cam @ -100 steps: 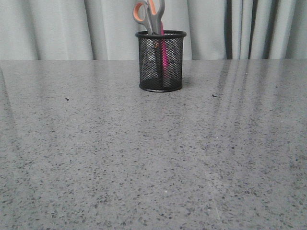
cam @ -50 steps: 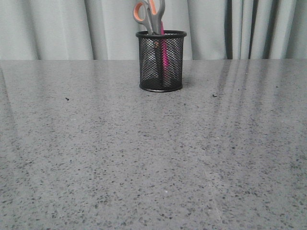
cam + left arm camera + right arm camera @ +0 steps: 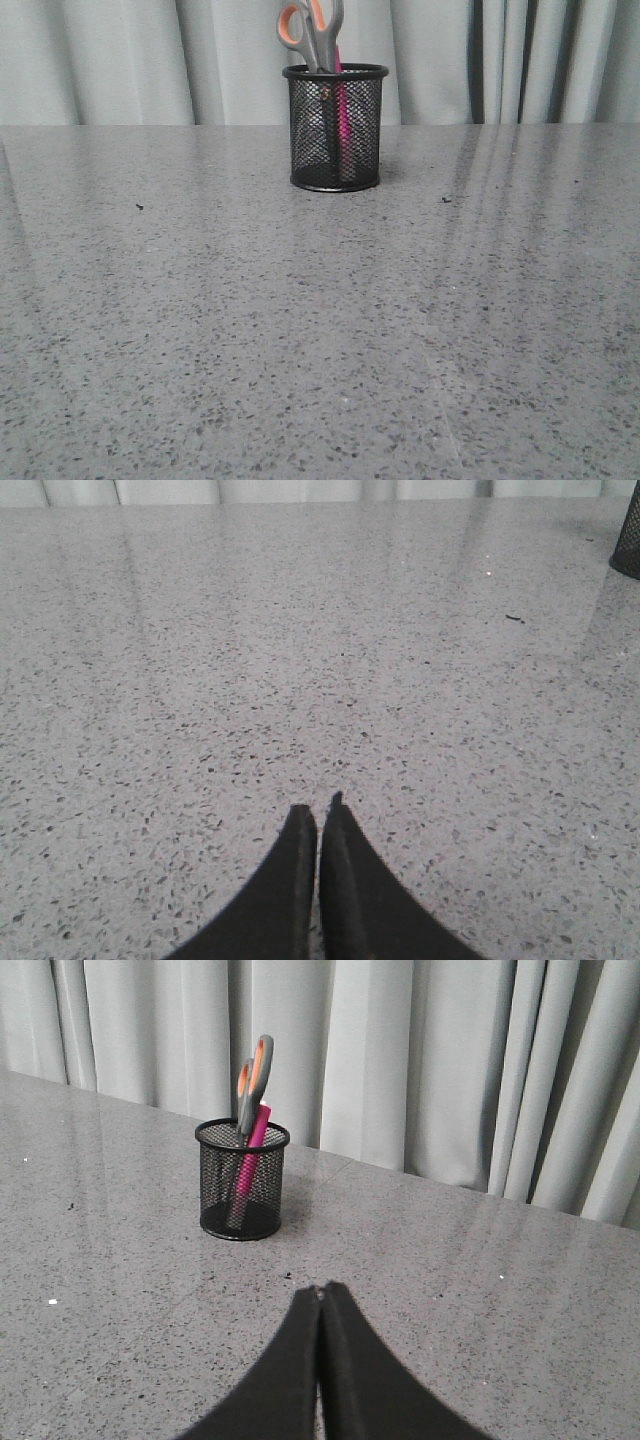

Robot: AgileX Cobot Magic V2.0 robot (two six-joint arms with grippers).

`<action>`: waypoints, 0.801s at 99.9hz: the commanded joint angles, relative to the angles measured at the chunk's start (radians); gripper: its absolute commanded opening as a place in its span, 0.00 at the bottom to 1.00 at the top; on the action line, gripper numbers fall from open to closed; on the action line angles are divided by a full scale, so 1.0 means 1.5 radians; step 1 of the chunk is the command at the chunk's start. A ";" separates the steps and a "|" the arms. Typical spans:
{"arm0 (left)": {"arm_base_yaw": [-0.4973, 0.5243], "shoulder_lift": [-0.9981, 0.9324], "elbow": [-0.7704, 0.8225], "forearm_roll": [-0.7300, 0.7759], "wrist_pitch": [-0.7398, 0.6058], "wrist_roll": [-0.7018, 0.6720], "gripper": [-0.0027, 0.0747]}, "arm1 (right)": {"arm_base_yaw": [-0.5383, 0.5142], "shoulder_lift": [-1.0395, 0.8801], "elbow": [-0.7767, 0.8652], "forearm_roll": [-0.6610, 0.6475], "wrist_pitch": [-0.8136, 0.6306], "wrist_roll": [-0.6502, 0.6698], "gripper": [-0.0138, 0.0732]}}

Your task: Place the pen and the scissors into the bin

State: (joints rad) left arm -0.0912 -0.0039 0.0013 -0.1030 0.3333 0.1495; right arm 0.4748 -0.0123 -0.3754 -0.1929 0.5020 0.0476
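The black mesh bin stands upright at the far middle of the grey speckled table. The scissors stand in it, blades down, grey and orange handles above the rim. The pink pen stands inside beside them. The right wrist view shows the same bin, scissors and pen. My right gripper is shut and empty, well back from the bin. My left gripper is shut and empty over bare table; a sliver of the bin shows at that view's edge. Neither gripper shows in the front view.
Pale grey curtains hang behind the table's far edge. Small dark specks lie on the table surface, one more to the right of the bin.
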 commanded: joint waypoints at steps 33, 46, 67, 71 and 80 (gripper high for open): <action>0.002 -0.022 0.030 -0.013 -0.032 0.002 0.01 | -0.001 -0.003 -0.014 -0.010 -0.052 -0.007 0.09; 0.002 -0.022 0.030 -0.013 -0.032 0.002 0.01 | -0.001 -0.003 -0.013 -0.010 -0.052 -0.007 0.09; 0.002 -0.022 0.030 -0.013 -0.032 0.002 0.01 | -0.067 -0.003 0.097 0.008 -0.126 -0.007 0.09; 0.002 -0.022 0.030 -0.013 -0.032 0.002 0.01 | -0.095 -0.003 0.137 0.020 -0.176 -0.007 0.09; 0.002 -0.022 0.030 -0.013 -0.032 0.002 0.01 | -0.155 -0.003 0.220 0.070 -0.259 -0.007 0.09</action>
State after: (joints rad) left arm -0.0912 -0.0039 0.0013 -0.1072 0.3333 0.1495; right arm 0.3149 -0.0123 -0.1157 -0.1430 0.3130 0.0476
